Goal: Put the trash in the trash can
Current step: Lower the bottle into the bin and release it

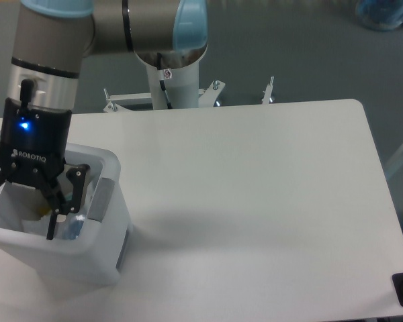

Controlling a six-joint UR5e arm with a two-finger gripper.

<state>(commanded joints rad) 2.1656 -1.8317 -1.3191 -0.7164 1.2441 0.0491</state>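
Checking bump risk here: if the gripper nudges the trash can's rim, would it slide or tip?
Probably slide: the trash can looks like thin white plastic on a smooth table. A push high at the rim, where the open gripper hangs, might tip it, since it stands fairly tall.

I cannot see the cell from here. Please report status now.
Gripper open over the trash can. Bottle lies inside the can, released. Nothing in the way.
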